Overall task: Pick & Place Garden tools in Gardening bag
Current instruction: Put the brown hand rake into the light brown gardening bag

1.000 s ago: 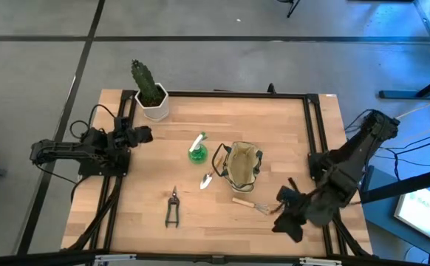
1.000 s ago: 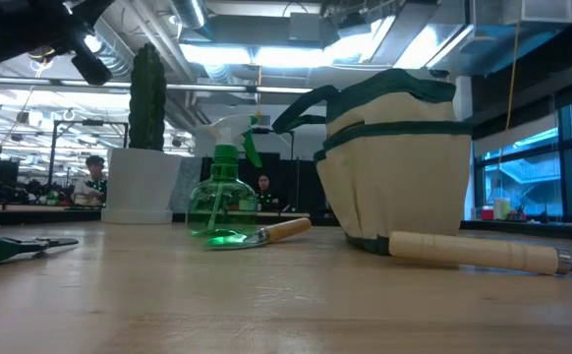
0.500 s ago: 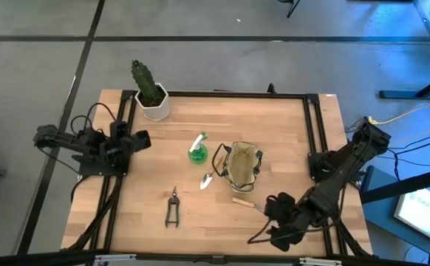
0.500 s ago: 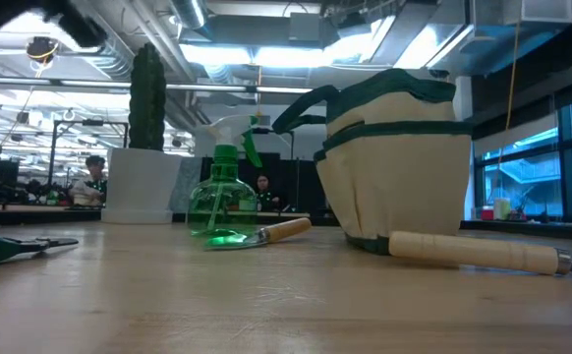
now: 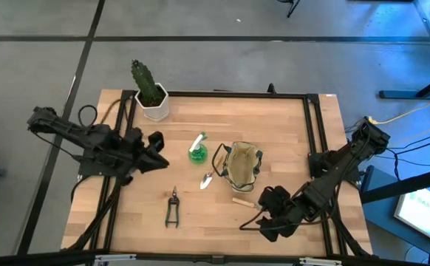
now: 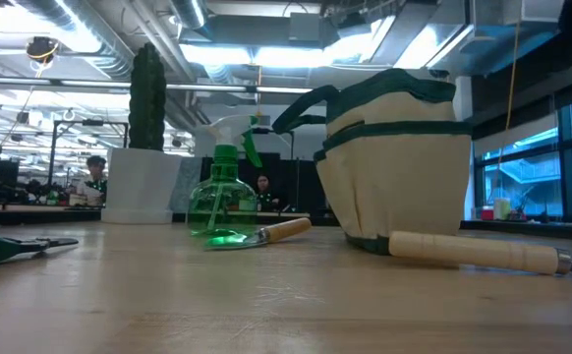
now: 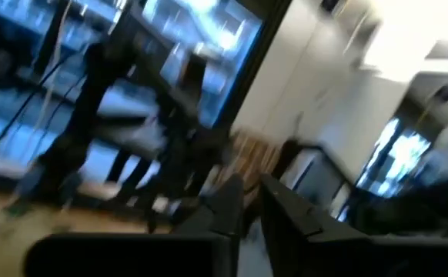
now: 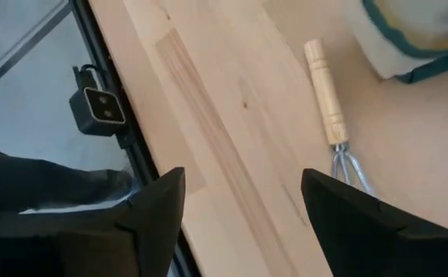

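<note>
Right gripper (image 5: 253, 219) hovers, fingers spread wide, just beside the hand rake (image 5: 246, 203).
The rake lies flat on the table (image 5: 289, 140) in front of the gardening bag (image 5: 242, 166); the left gripper (image 5: 160, 150) holds nothing, fingers only slightly apart.

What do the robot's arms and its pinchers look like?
Both arms are black and made of chunky jointed pieces, with black cables looping along them. The left arm and right arm look the same. Each ends in a gripper with two flat, dark, pointed fingers. The left gripper and right gripper show no markings.
</note>
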Controlling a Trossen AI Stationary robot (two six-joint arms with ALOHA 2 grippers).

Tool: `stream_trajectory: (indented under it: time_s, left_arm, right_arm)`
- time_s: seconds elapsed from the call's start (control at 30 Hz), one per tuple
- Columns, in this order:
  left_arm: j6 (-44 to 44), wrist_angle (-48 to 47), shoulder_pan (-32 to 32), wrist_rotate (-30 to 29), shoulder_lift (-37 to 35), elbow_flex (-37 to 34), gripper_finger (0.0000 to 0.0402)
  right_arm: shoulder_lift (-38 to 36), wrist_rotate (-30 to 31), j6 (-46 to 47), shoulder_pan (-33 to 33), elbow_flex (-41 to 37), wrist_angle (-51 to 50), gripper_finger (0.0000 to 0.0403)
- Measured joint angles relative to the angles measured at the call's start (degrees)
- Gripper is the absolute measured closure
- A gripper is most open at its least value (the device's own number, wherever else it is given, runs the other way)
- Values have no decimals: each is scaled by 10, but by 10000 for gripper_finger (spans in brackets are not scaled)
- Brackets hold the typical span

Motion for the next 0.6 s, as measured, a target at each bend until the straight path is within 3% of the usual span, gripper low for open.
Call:
stream_trajectory:
  time_s: [0.27,0.43,0.6]
  left_arm:
    - [-51,-214,-1,1,23,46,245]
    - [-98,-271,-12,2,32,46,201]
    - [-110,-290,-34,1,46,44,183]
  right_arm:
    - [13,10,-20,-5,0,-20,130]
    - [47,-3,-31,-7,0,-54,118]
    - [91,4,-75,-8,0,-67,105]
